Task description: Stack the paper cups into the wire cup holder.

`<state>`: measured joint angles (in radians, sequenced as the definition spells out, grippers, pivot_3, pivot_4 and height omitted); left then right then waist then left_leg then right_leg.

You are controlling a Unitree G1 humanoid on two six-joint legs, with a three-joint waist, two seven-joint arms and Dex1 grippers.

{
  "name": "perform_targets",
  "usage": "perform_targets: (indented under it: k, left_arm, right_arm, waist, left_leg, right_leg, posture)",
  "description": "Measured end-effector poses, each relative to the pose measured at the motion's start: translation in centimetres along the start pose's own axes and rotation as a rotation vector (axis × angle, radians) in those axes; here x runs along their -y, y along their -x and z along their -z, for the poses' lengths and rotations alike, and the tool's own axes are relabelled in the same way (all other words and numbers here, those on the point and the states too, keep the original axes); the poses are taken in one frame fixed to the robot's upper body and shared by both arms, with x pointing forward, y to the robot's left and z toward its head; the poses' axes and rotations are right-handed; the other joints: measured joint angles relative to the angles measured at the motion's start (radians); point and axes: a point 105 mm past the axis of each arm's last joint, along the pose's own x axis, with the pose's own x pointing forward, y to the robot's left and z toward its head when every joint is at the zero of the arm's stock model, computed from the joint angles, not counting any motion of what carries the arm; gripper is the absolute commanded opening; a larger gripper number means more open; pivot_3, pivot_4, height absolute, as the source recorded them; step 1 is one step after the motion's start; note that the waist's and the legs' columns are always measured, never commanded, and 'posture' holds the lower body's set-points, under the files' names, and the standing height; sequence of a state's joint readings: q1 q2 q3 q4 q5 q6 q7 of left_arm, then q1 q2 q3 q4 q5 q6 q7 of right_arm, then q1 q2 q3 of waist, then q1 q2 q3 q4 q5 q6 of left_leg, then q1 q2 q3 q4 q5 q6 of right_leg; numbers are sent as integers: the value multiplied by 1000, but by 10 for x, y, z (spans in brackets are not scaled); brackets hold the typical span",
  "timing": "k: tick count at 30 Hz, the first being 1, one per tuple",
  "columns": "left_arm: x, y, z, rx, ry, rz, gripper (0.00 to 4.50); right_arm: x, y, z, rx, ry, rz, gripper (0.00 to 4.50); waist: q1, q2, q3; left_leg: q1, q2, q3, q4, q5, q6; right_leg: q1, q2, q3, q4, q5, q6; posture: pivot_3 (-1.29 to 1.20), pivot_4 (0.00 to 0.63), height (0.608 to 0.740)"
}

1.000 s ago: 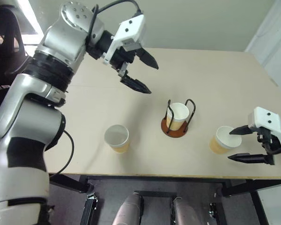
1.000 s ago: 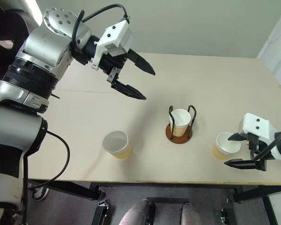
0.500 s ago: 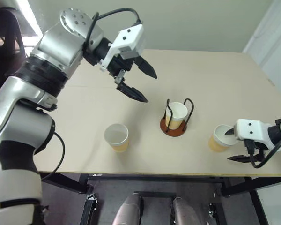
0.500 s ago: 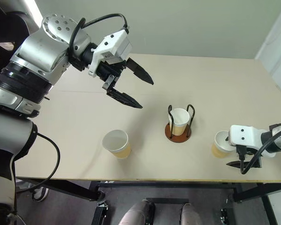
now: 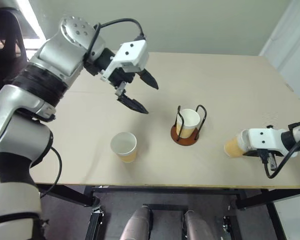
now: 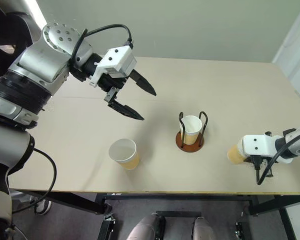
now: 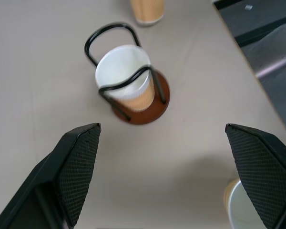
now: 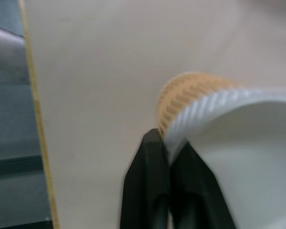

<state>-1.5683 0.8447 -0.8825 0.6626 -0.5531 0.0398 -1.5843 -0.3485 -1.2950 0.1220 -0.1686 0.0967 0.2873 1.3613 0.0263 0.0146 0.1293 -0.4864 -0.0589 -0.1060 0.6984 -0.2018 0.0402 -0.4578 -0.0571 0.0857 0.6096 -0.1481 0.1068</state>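
In the left eye view, the right gripper (image 5: pixel 242 145), at the right edge of the frame, is now seen closed on the wall of the paper cup at the table edge (image 5: pixel 233 146), where a second ago its fingers stood spread on either side of that cup; the cup is now tipped and partly hidden behind the white gripper body. The wire cup holder (image 5: pixel 186 134) is seen at centre with one cup (image 5: pixel 189 122) already seated in it, and a third cup (image 5: pixel 124 146) stands upright lower left of centre. The left gripper (image 5: pixel 140 92), upper left of centre, has been lowered slightly and is held wide open and empty. In the left wrist view, the holder and its cup are framed between the spread fingers. In the right wrist view, the two black fingers (image 8: pixel 152 186) are pressed together on the cup's rim. The grasp is judged made, so lifting towards the holder comes next. No brand, label or writing can be read.
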Motion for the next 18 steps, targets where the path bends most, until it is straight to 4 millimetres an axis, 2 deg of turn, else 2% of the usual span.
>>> perform_targets:
  k: [6, 11, 13, 18]
  left_arm:
    - [-4, 10, 18, -46, 33, -52, 4500]
    - [-6, 15, 28, -75, 44, -79, 4500]
    - [-6, 17, 30, -77, 46, -87, 4500]
    - [-5, 20, 31, -71, 56, -95, 4500]
  right_arm:
    - [15, 26, -19, 29, 5, 61, 36]
    - [45, 64, -53, 82, 83, 216, 36]
    - [56, 77, -73, 125, 130, 269, 36]
    - [72, 88, -107, 181, 227, 316, 36]
  waist:
    - [0, 0, 0]
    - [-2, 1, 0]
    - [-3, 1, 0]
    - [-5, 1, 0]
  left_leg:
    - [0, 0, -1, -1, -1, -2]
    - [-1, 1, -1, -4, -1, -2]
    - [-1, 2, -2, -5, -1, -3]
    - [-3, 3, -4, -9, 0, -4]
  right_leg:
    - [-1, 0, 1, 0, -1, -3]
    - [-3, 1, -1, 0, -2, -4]
    - [-4, 0, 1, 0, -2, -5]
    - [-8, 0, 1, 1, -4, -8]
  posture:
    - [0, 150, 740]
    - [0, 150, 740]
    - [0, 150, 740]
    - [0, 150, 740]
